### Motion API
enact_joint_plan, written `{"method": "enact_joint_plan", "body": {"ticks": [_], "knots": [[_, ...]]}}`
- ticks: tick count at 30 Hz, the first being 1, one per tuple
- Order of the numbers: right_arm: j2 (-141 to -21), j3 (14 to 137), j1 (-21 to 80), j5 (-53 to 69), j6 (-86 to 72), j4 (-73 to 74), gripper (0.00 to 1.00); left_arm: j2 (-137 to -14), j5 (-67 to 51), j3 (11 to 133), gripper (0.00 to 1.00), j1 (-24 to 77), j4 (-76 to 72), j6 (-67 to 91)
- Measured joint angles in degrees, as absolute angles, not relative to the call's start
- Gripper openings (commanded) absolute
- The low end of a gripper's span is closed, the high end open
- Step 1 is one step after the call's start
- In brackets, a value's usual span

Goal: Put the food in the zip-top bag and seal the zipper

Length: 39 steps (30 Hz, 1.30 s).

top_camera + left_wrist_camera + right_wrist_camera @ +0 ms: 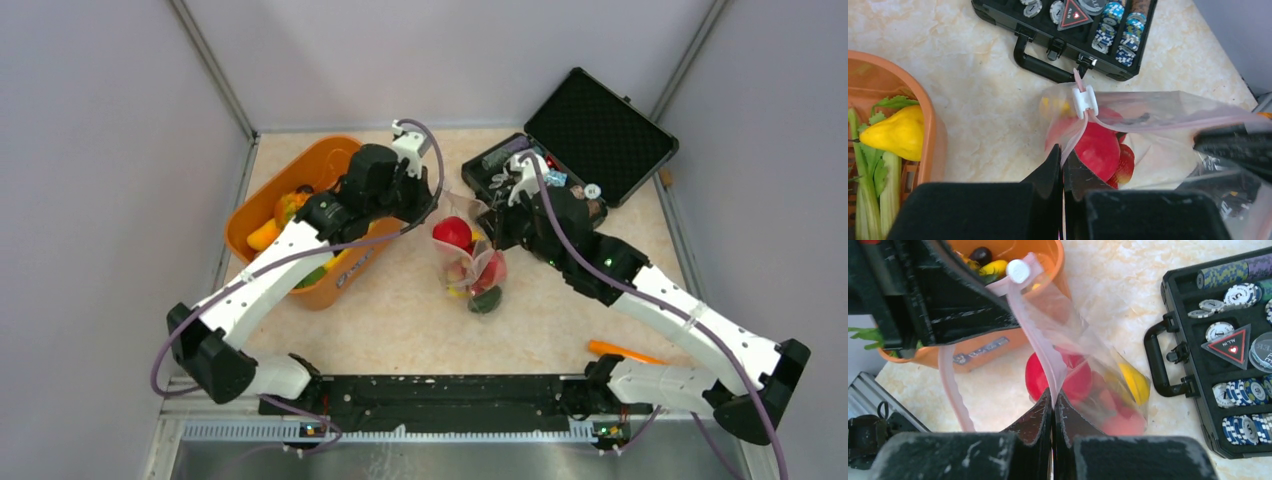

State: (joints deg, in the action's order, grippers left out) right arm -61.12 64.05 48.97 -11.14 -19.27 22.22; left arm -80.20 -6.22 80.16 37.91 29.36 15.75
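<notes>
Pink zipper (1074, 136) of the zip-top bag (472, 265) is pinched in two places: the left gripper (1063, 157) clamps it nearer the orange basket (330, 290), the right gripper (1053, 400) farther off. The bag, food (1098, 147) inside, is just beside that basket
</notes>
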Motion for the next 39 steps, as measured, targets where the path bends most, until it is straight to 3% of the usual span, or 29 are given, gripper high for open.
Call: {"method": "enact_joint_plan", "body": {"ticks": [11,18,24,28,39], "knots": [[-54.68,57.19,48.97,-10.66,-20.14,10.98,0.00,-70.08,-12.56,77.93,0.00,37.93,24.77,16.58],[-56.49,59.61,48.97,-14.48,-21.50,14.63,0.00,-77.28,-11.27,77.78,0.00,37.56,24.38,17.96],[-55.75,58.48,48.93,1.08,-19.07,12.36,0.00,-80.05,-9.21,77.43,0.00,37.54,26.46,17.96],[-59.70,59.44,48.97,8.25,-18.72,10.98,0.00,-77.06,-3.14,74.91,0.00,37.19,25.58,17.93],[-72.25,59.24,48.97,7.11,-21.43,11.60,0.00,-75.61,5.69,59.42,0.00,34.92,25.96,21.19]]}}
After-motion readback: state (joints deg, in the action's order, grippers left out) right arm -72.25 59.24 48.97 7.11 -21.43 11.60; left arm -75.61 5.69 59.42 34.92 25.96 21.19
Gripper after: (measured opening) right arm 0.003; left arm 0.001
